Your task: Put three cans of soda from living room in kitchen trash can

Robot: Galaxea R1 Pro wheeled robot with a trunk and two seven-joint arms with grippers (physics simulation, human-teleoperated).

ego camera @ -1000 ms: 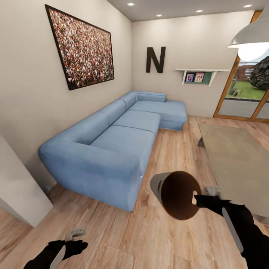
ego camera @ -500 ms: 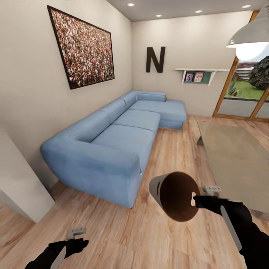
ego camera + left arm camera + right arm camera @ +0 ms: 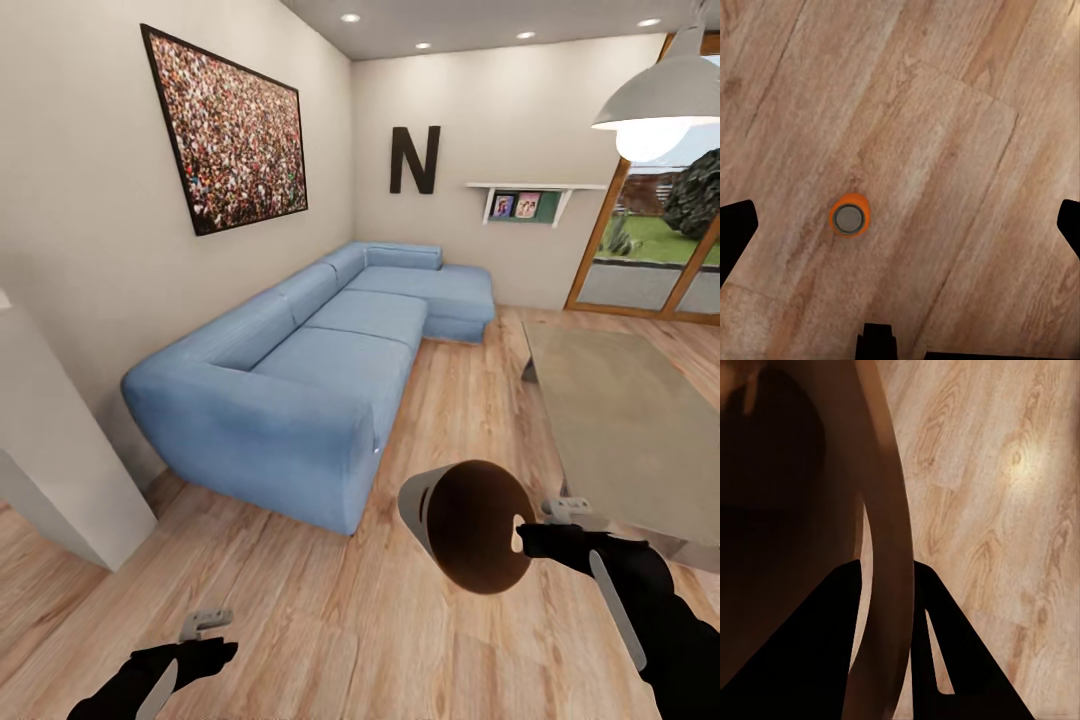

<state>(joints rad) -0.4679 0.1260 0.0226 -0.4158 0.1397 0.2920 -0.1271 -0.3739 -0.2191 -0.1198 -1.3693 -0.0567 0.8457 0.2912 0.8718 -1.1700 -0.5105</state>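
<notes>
Right fingers (image 3: 522,540) are pinching the trash can's (image 3: 470,537) rim, holding it tipped sideways; left fingers (image 3: 900,225) are hanging spread wide over an orange soda can (image 3: 850,218) standing on the floor (image 3: 945,112).

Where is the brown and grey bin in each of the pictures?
Head view: the tash can is low and right of centre, tipped on its side, its rim pinched by the right gripper.
Right wrist view: its rim runs between the fingers.
Shared landmark: the wood floor.

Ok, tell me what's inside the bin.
The bin, held sideways by the right gripper, shows only coppery brown wall; no cans visible. Its deepest part is in shadow.
</notes>
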